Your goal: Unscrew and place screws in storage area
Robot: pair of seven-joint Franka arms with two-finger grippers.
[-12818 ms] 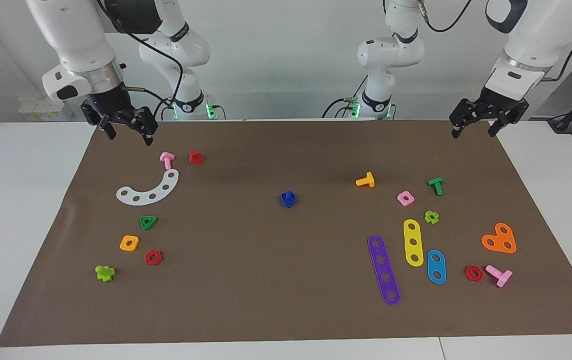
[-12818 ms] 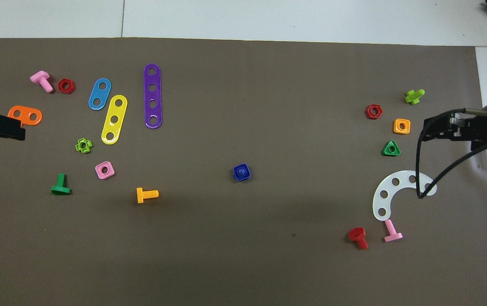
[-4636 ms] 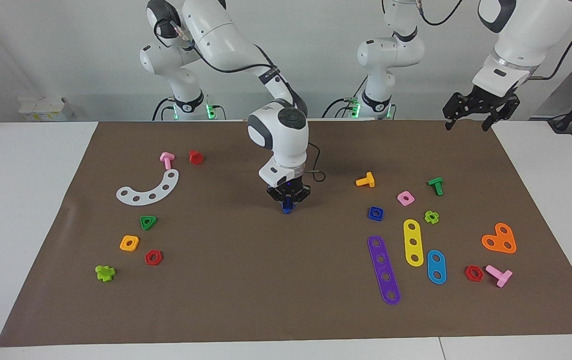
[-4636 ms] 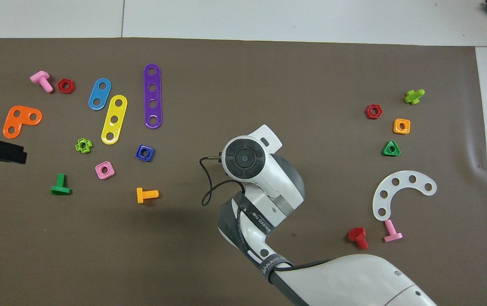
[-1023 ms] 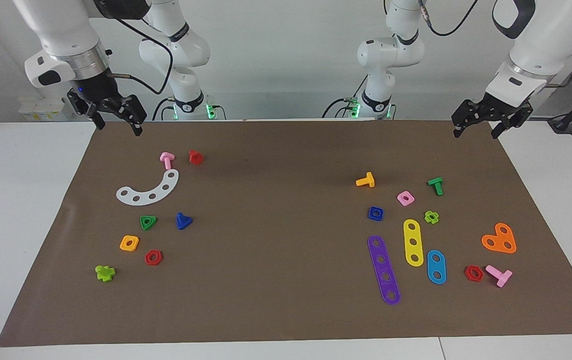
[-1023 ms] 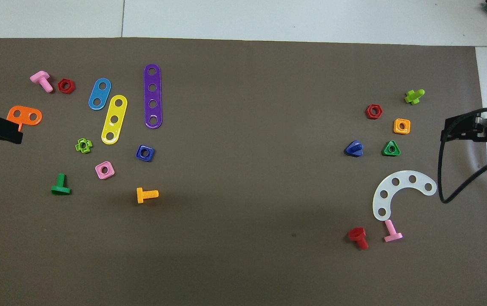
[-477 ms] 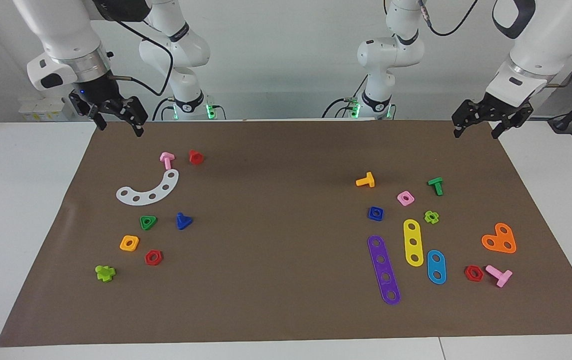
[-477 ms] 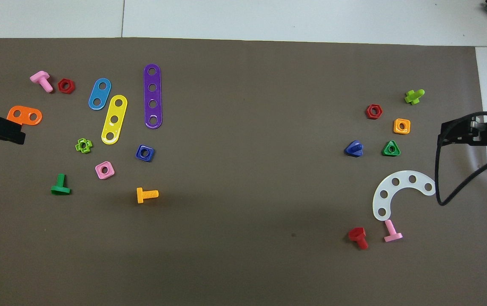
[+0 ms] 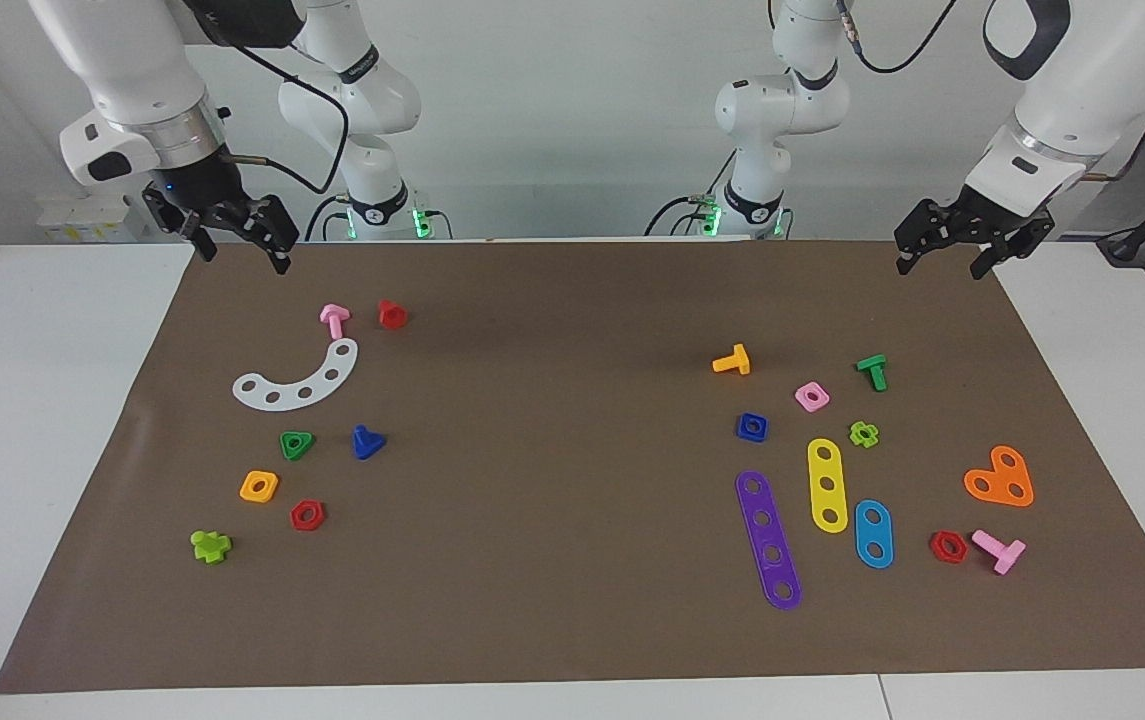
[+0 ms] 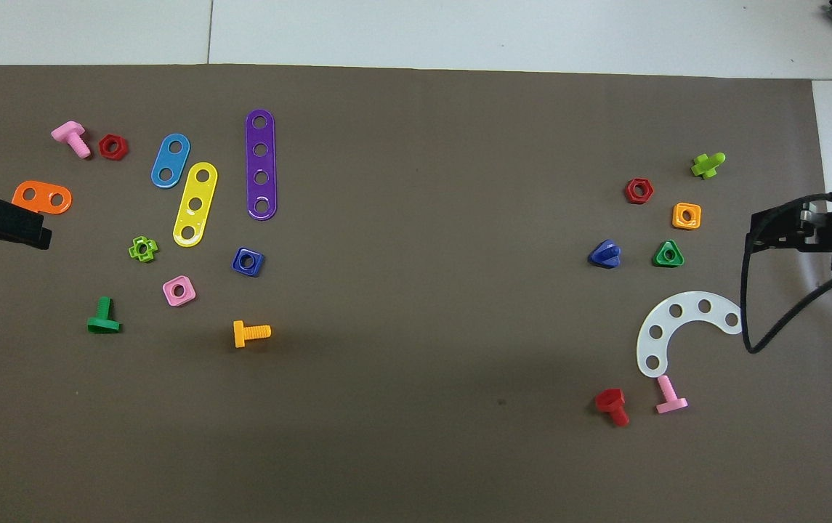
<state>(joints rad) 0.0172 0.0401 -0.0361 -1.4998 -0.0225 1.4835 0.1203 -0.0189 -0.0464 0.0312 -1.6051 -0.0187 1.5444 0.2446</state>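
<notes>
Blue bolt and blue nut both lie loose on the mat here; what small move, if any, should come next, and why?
Probably none beyond parking. The blue bolt lies beside the green triangle nut, and the blue nut near the purple strip, apart. The right pincer and left pincer are raised and open over the mat's corners, empty.

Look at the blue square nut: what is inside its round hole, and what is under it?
The blue square nut lies flat on the brown paper mat. Its hole is empty; the blue bolt lies apart, beside the green triangular nut. The mat directly beneath the nut is covered.
</notes>
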